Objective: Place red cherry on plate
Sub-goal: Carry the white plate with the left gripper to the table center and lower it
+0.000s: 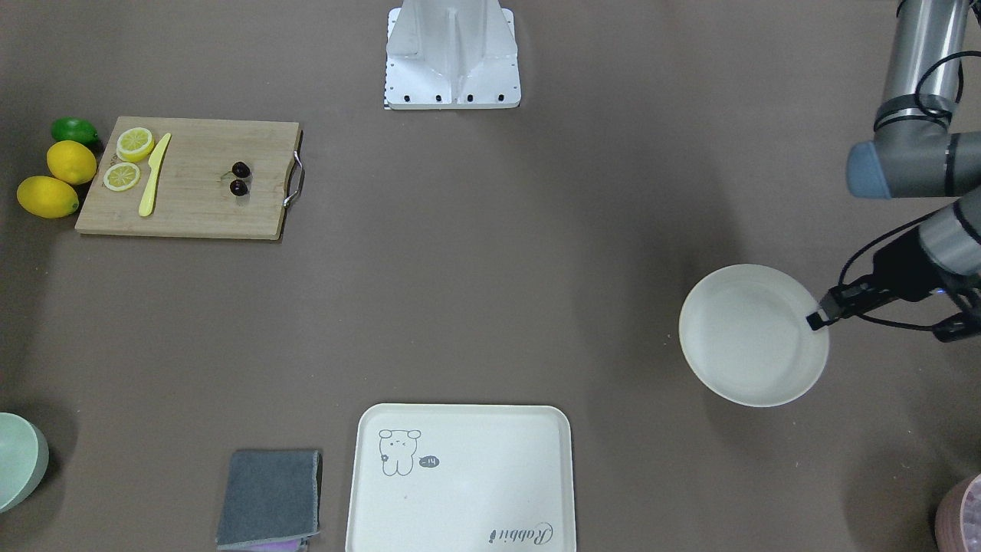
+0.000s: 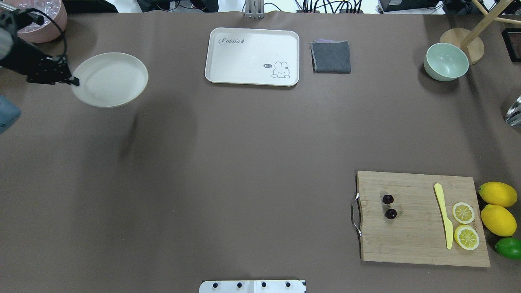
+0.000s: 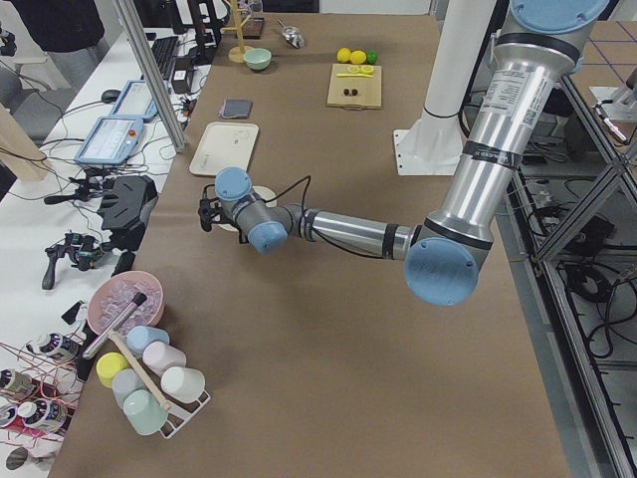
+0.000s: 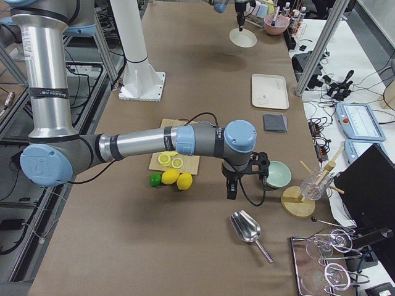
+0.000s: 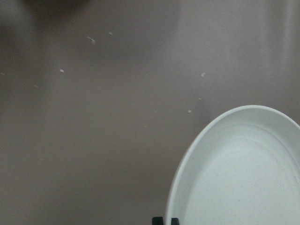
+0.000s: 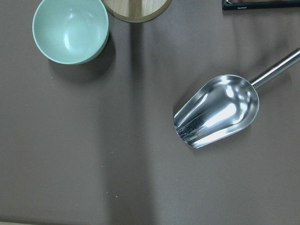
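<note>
- Overhead exterior view: the left gripper (image 2: 75, 81) is at the far left of the table. Its fingers are pressed together on the left rim of the plate (image 2: 122, 65).
- Left wrist view: two black fingertips (image 5: 161, 220) show at the bottom edge, pinching the plate rim between them.
- The cherry (image 2: 391, 213) lies on the cutting board (image 2: 411, 244) at the near right. It is well apart from the plate and the left gripper, across most of the table.
- Cherry: two small, glossy, dark red balls joined by thin stems.
- Cutting board: rectangular, pale grained wood, with a metal handle on its left short edge.
- Plate: round, shallow, matte cream-white, with a raised rim.
- Right gripper (image 4: 231, 191): seen only from the exterior right view, near a pale green bowl (image 4: 279, 174) and a shiny metal scoop (image 4: 245, 227). Its fingers are spread wide.
</note>
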